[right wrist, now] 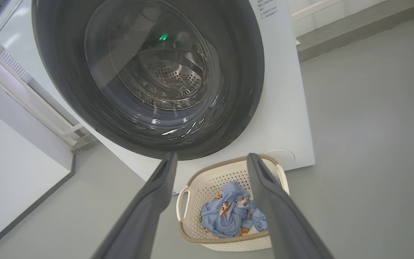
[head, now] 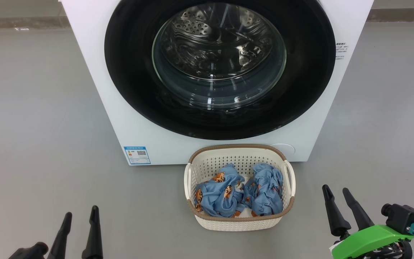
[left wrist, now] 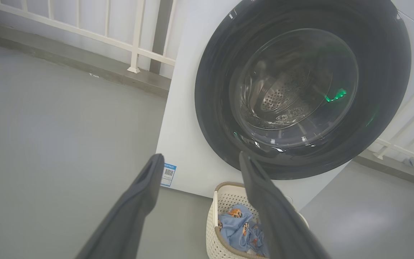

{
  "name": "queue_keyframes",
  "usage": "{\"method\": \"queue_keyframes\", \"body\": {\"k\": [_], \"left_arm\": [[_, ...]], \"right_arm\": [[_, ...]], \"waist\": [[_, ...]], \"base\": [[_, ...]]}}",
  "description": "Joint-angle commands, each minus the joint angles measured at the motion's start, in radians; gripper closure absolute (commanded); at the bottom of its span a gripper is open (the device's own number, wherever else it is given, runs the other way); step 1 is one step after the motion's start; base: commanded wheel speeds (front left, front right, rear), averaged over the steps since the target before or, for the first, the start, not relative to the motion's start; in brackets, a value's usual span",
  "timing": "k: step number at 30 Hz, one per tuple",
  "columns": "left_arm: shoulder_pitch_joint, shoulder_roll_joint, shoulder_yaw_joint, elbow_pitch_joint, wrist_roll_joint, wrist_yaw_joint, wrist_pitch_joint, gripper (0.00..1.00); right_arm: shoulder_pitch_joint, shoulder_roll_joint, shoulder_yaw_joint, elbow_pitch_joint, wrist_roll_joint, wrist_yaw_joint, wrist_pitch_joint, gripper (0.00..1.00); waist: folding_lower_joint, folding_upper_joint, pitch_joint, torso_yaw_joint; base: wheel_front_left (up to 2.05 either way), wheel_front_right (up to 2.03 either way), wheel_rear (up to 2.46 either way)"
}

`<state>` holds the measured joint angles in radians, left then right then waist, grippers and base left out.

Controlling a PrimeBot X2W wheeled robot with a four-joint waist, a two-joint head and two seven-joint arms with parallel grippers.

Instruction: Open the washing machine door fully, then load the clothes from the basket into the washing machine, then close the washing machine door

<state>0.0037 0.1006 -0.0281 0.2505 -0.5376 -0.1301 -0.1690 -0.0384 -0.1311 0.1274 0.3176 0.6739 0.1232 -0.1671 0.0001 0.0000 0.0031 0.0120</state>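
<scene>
Item 1: left fingers (head: 93, 230), spread apart, empty. Item 2: right fingers (head: 331, 208), spread apart, empty. Between them, on the floor (head: 31, 144): the basket (head: 235, 223), holding 2 clothes (head: 225, 196) side by side. Just behind: the washing machine (head: 120, 133), the washing machine door (head: 128, 72) shut.
</scene>
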Motion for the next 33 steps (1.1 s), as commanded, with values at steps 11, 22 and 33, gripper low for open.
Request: {"method": "queue_keyframes", "body": {"k": [11, 22, 33], "left_arm": [[-0.035, 0.021, 0.025, -0.027, 0.144, 0.000, -0.046, 0.00], [-0.037, 0.021, 0.036, 0.002, 0.226, -0.001, -0.081, 0.00], [-0.050, 0.023, 0.055, 0.032, 0.248, -0.001, -0.093, 0.00]], "right_arm": [[-0.046, -0.032, 0.041, -0.019, -0.135, 0.007, -0.047, 0.00], [-0.016, -0.029, 0.018, -0.017, -0.265, 0.007, -0.083, 0.00], [0.009, -0.016, -0.018, -0.030, -0.321, 0.008, -0.095, 0.00]], "waist": [[0.0000, 0.0000, -0.001, 0.002], [0.0000, 0.0000, 0.001, -0.011], [0.0000, 0.0000, 0.013, -0.027]], "base": [[0.00, 0.00, 0.00], [0.00, 0.00, 0.00], [0.00, 0.00, 0.00]]}}
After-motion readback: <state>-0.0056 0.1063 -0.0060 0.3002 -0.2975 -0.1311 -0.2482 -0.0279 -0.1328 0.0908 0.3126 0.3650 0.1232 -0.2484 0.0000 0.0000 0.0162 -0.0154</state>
